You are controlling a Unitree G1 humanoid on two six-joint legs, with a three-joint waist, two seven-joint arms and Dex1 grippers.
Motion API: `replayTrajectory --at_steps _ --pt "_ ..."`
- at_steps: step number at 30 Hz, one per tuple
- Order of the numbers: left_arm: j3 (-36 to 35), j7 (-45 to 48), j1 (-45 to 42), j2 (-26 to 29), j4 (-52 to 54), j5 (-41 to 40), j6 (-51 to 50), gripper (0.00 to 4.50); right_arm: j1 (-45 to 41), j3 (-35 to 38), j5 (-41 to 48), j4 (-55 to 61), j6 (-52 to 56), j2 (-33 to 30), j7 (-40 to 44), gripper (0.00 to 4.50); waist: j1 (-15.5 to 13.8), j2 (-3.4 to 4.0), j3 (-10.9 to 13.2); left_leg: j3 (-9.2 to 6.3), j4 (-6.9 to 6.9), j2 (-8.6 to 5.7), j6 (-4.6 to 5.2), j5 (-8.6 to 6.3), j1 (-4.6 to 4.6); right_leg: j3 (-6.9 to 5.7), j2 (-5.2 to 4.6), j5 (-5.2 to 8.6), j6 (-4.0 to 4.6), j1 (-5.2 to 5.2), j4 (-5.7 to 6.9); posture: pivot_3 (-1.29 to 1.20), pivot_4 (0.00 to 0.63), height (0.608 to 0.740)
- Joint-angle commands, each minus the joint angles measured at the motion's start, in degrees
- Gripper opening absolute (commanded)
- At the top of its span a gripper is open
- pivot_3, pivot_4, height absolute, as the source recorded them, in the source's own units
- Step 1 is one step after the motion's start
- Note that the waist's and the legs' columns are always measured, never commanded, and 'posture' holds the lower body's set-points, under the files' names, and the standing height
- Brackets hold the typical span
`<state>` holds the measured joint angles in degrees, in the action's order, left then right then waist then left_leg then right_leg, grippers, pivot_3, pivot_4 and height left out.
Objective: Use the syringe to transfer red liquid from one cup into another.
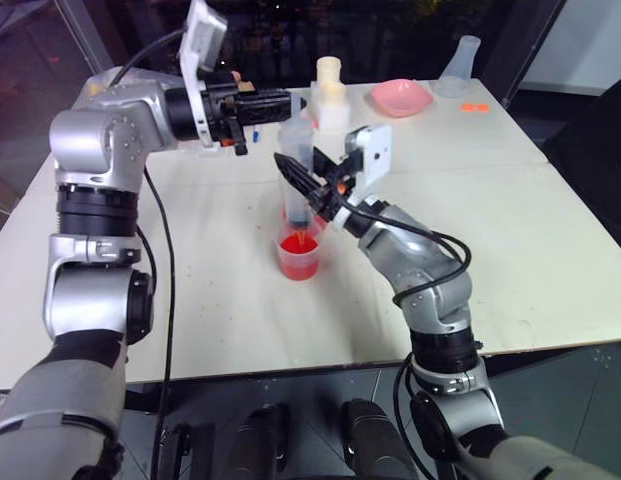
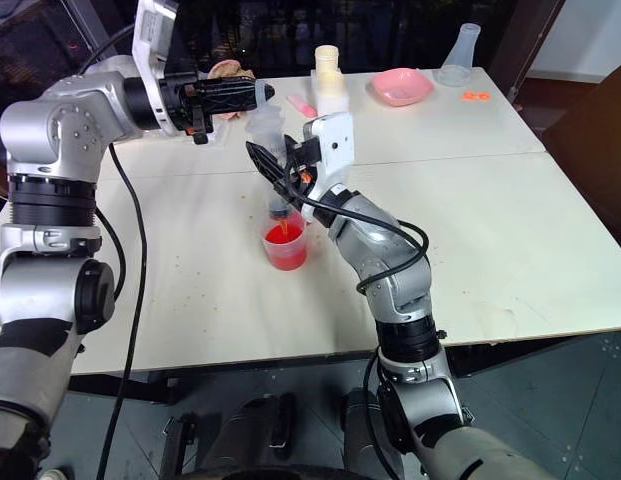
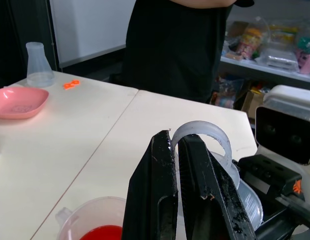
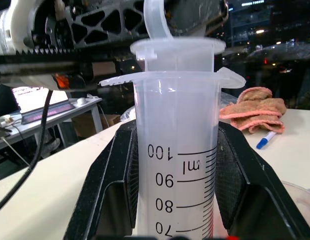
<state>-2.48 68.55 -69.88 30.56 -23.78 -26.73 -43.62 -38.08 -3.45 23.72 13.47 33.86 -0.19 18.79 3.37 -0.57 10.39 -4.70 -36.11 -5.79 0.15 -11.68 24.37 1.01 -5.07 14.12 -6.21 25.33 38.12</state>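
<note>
Nearest to us on the pale surface (image 1: 470,250) stands a clear cup (image 1: 298,258) of red liquid (image 1: 297,246), with a second cup just behind it, partly hidden by the syringe (image 1: 299,170) and the right gripper (image 1: 308,188). The syringe stands upright over the near cup, its small orange tip at the liquid. We cannot tell whether the tip is in the liquid or just above it.

The right gripper reaches in from the right, its forearm rising from the near edge, and its two black fingers are clamped on the syringe barrel about halfway up. The left gripper (image 1: 290,103) comes in level from the left, pointing right, its fingers pinched together on the ring at the top of the white plunger.

Farther back lie a pink dish (image 1: 401,97), a stack of pale cups (image 1: 330,90), a clear flask (image 1: 460,65) and small orange bits (image 1: 475,106) near the far corner.

The left wrist view shows what the head views miss: the plunger ring caught between the closed fingers (image 3: 157,200), and a person in black standing beyond the far side of the surface. The right wrist view shows the barrel's printed marks close up, plus a crumpled brown cloth (image 4: 254,110) and a blue-capped pen (image 4: 268,140) lying behind it.
</note>
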Motion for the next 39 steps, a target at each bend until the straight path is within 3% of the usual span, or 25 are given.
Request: replayTrajectory --at_steps 1,12,13,21,27,31,36,39 --pt "2.1 2.2 1.3 -0.9 2.6 -1.4 -1.3 0.04 -4.0 1.5 2.4 3.9 -1.4 1.7 -1.0 1.41 0.0 0.0 0.0 0.0 0.0 0.0 0.0 0.0 0.0 0.0 0.0 0.0 0.0 0.0 0.0 0.0 0.15 0.74" --pt "1.0 0.9 2.1 0.0 3.9 -1.5 -3.6 0.04 -4.6 2.1 3.6 4.1 -0.3 1.5 -1.4 1.41 -0.1 0.0 0.0 0.0 0.0 0.0 0.0 0.0 0.0 0.0 0.0 0.0 0.0 0.0 0.0 0.0 0.15 0.74" --pt "0.4 0.4 1.7 -0.1 3.4 -1.6 -3.9 0.71 -4.5 2.1 3.6 4.2 -0.2 1.5 -1.3 1.41 -0.1 0.0 0.0 0.0 0.0 0.0 0.0 0.0 0.0 0.0 0.0 0.0 0.0 0.0 0.0 0.0 0.15 0.74" --pt "-0.7 -0.2 1.3 1.3 2.8 -1.1 -2.6 2.7 -4.5 2.3 4.6 4.9 0.8 1.5 -2.1 1.41 -0.5 0.0 0.0 0.01 0.0 0.0 0.0 0.0 0.0 0.0 -0.01 0.0 0.0 0.0 -0.02 0.0 0.15 0.74" --pt "-3.9 0.0 -1.4 8.1 -4.6 -0.4 -0.9 2.7 -5.0 3.2 5.0 5.2 1.6 0.5 -3.0 1.41 0.1 0.0 0.0 0.03 0.03 0.03 0.0 0.0 -0.01 0.03 0.02 0.0 0.0 0.04 0.01 0.0 0.15 0.74" --pt "-6.3 -1.4 1.0 10.5 -3.9 -1.4 -1.0 2.7 -6.5 4.1 4.0 4.3 1.0 -1.6 -3.2 1.41 0.0 0.0 0.0 0.02 0.02 0.03 0.0 0.0 0.0 0.02 0.01 0.0 0.0 0.03 -0.01 0.0 0.15 0.74" --pt "-8.4 -3.1 10.8 11.9 6.0 -3.0 -1.8 2.7 -14.0 10.2 5.2 -0.8 6.9 -6.3 -7.7 1.41 -0.4 0.0 0.0 0.04 0.02 0.02 0.01 0.0 0.0 0.04 -0.03 0.0 0.01 0.01 -0.01 0.0 0.15 0.74" --pt "-8.5 -4.7 17.9 10.5 14.2 -4.8 -2.9 2.7 -22.7 18.2 9.4 -8.8 18.0 -8.5 -14.7 1.41 -0.8 0.0 0.0 0.04 0.04 0.04 0.0 -0.01 0.0 0.06 -0.06 -0.02 0.04 0.04 -0.02 0.0 0.15 0.74"
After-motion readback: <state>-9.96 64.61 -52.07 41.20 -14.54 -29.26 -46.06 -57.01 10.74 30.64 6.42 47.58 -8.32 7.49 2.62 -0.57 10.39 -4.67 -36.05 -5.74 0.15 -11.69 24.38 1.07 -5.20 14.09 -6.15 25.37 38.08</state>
